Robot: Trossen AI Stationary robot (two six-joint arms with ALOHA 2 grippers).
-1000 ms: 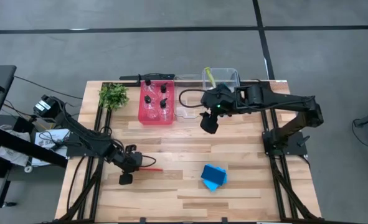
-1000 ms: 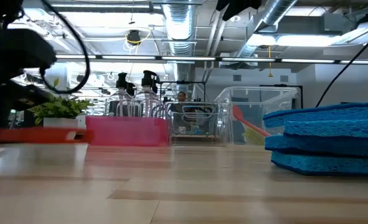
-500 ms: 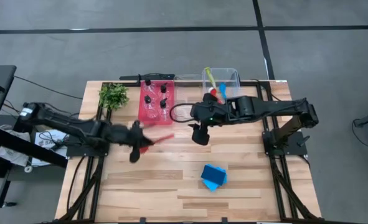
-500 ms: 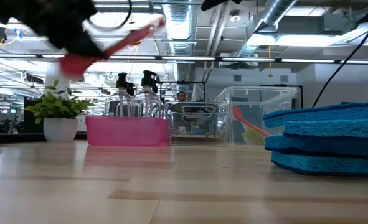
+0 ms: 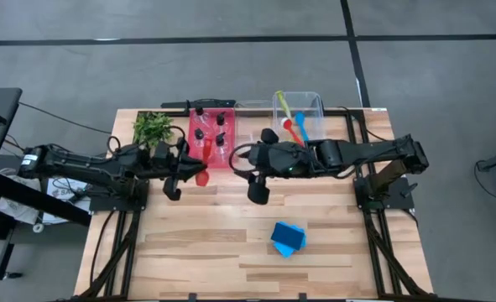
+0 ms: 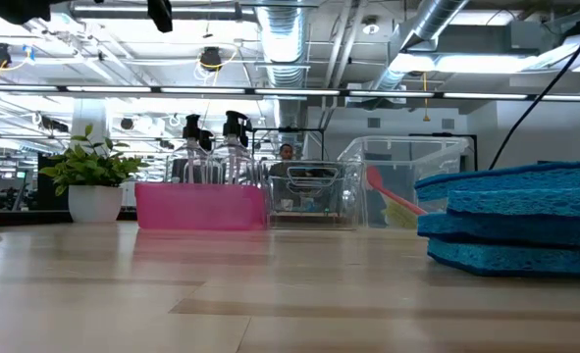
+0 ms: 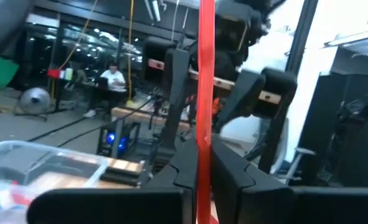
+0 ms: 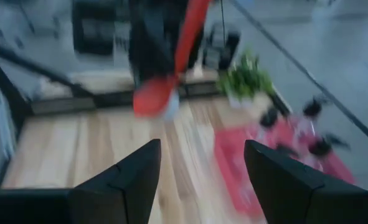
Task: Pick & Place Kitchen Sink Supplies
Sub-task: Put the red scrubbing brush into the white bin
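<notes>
Left gripper (image 5: 185,165) sits left of frame centre in the high view, pinching a red brush (image 5: 203,161) beside the red bin (image 5: 190,156) holding clear bottles (image 5: 221,139). Right gripper (image 5: 257,190) hovers at centre, fingers spread, holding nothing. Blue sponges (image 5: 288,238) lie lower right of centre. Clear bin (image 5: 315,98), upper centre, holds what looks like red, blue and yellow-green utensils (image 5: 290,118). Plant (image 5: 152,127) stands upper left.

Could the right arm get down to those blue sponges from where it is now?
Probably yes. The right end effector hangs open and empty above bare tabletop, and the blue sponges lie in the open just in front of it, nothing between.
</notes>
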